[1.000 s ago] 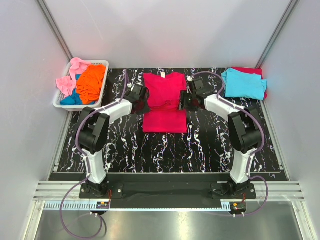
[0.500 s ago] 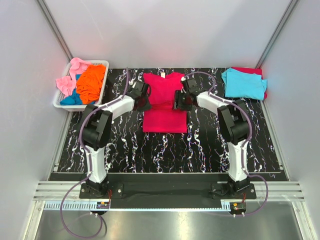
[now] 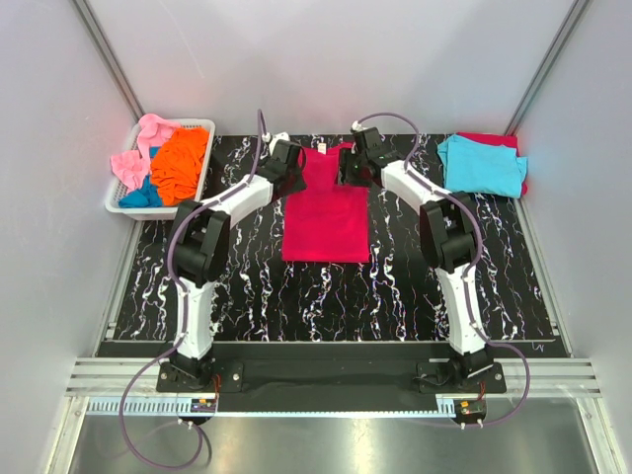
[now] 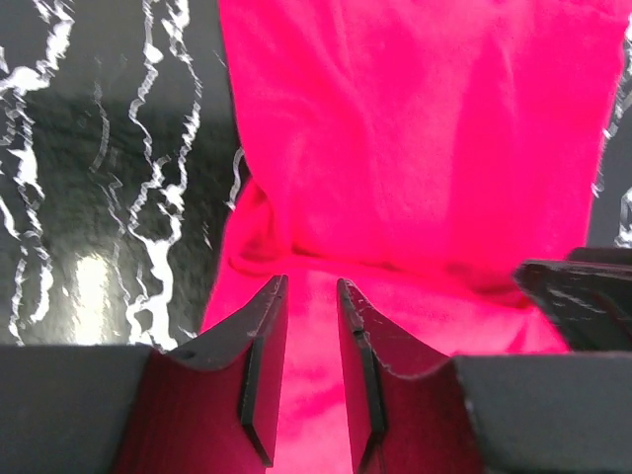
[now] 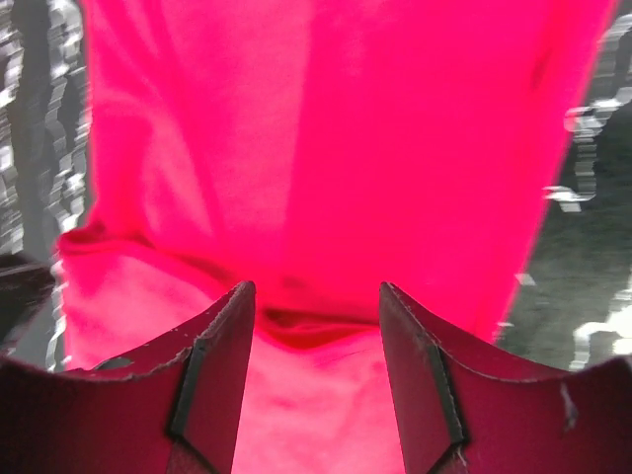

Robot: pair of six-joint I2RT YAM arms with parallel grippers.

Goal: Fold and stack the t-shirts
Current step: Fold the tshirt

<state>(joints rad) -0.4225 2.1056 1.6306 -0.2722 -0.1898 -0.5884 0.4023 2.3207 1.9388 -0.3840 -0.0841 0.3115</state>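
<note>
Basket left, cyan t-shirt right

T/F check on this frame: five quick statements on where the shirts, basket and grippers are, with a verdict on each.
1. The left gripper and right gripper are both at the far end of the crimson-red cloth t-shirt. True.
2. The white slotted plastic basket stands at the right of the black marbled table. False: it stands at the far left.
3. The basket holds a crumpled orange t-shirt, a pink t-shirt and a blue t-shirt. True.
4. The folded cyan t-shirt is in the basket. False: it lies at the table's far right.
5. The crimson-red cloth t-shirt hangs off the near table edge. False: it lies flat mid-table.
</note>
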